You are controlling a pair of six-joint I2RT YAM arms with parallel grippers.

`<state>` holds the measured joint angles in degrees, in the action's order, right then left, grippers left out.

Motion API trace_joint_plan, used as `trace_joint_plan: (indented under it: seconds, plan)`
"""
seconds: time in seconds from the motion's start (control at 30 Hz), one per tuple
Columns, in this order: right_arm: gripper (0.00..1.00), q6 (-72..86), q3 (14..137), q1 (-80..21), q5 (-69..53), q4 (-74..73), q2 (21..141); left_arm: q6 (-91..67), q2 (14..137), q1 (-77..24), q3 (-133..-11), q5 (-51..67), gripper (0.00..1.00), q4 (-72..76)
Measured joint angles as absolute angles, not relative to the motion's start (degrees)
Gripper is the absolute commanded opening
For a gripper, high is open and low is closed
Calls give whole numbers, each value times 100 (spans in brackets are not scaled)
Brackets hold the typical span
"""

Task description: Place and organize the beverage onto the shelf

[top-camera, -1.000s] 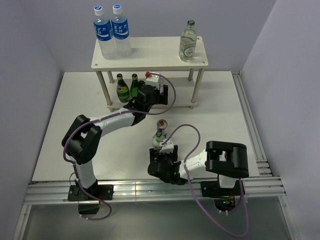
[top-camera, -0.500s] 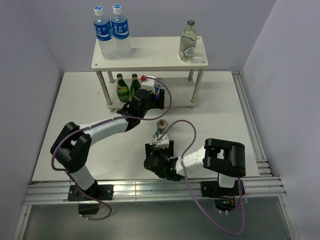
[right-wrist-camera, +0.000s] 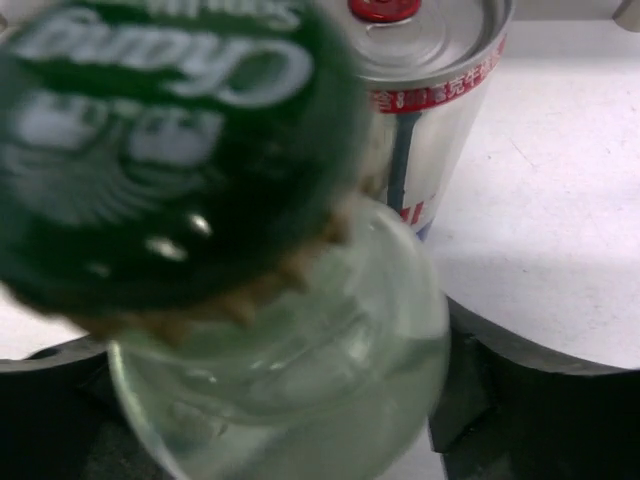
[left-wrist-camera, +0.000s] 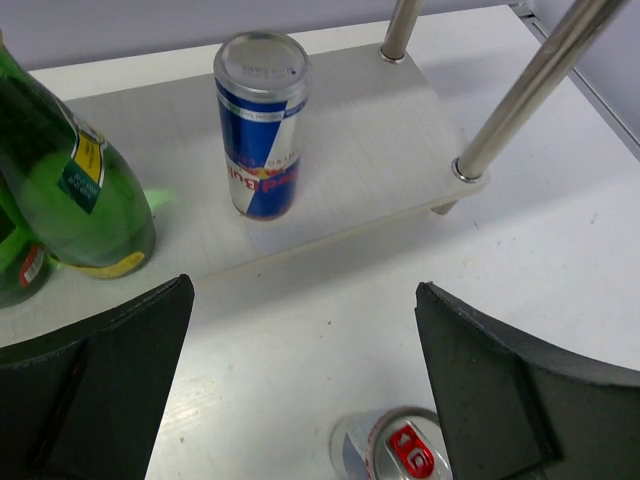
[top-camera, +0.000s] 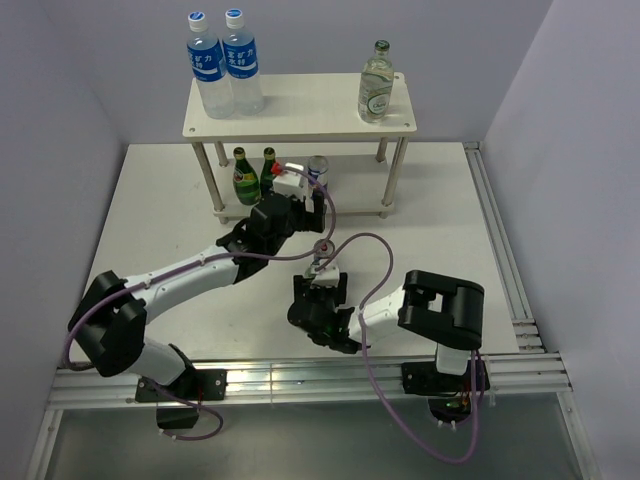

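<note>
The cream shelf (top-camera: 300, 105) stands at the back. On its lower board (left-wrist-camera: 380, 140) are two dark green bottles (top-camera: 245, 180) (left-wrist-camera: 70, 180) and a silver-blue can (top-camera: 318, 170) (left-wrist-camera: 262, 130). A clear glass bottle (top-camera: 375, 85) stands on the top board. My left gripper (top-camera: 300, 208) (left-wrist-camera: 305, 290) hangs open in front of the lower board, empty. A second can (top-camera: 324, 249) (left-wrist-camera: 390, 450) (right-wrist-camera: 440, 90) stands on the table. Just in front of that can, my right gripper (top-camera: 318, 290) (right-wrist-camera: 280, 400) is shut on a green-capped clear bottle (right-wrist-camera: 200, 130), one pad on each side.
Two tall water bottles (top-camera: 225, 65) with blue labels stand at the left end of the top board. Thin metal legs (left-wrist-camera: 520, 95) hold the boards at the corners. Purple cables loop over the table between the arms. A metal rail runs along the near edge.
My left gripper has drawn back from under the top board, leaving the can standing on the lower board. The right gripper's fingers have narrowed onto the clear bottle.
</note>
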<state>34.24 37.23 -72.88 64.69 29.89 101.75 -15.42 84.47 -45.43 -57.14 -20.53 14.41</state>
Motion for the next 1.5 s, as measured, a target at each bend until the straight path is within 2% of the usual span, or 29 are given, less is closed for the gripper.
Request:
trace_joint_plan:
  seconds: [0.13,0.23,0.37,0.5,0.7,0.83,0.93,1.0,1.1,1.23,1.5]
  plan:
    - [15,3312,3739,-7220,6477,3124,10221,-1643,8152,-4755,-5537,-2261,99,1219]
    - [0,3310,3741,-7175,6484,3138,10235,-1765,7909,-4936,-5437,-2449,99,987]
    - [0,3422,3741,-7177,6482,3015,10186,-1944,7518,-5210,-5354,-2764,99,561]
    - [0,3747,3699,-7380,6434,2283,9870,-2196,6997,-5472,-5304,-3055,99,14]
    - [0,4281,3765,-8337,6530,786,8971,-2497,6099,-5555,-5223,-3450,99,-840]
    - [0,4429,4261,-9076,6866,-336,8254,-2655,5555,-5559,-5006,-3684,99,-1212]
    - [0,4073,4770,-9419,7067,-666,7723,-2829,5277,-5559,-4847,-3817,99,-1500]
    - [0,3179,4934,-9454,7046,-316,7297,-2961,5129,-5566,-4757,-3883,99,-1653]
    - [0,1835,5247,-9227,6873,45,6724,-3155,4917,-5572,-4615,-3931,99,-1817]
    - [0,443,6248,-8549,6464,239,6595,-3404,4672,-5579,-4353,-3951,99,-1896]
    - [0,-823,8506,-6748,5074,-71,7111,-3717,4512,-5631,-3953,-3948,99,-2003]
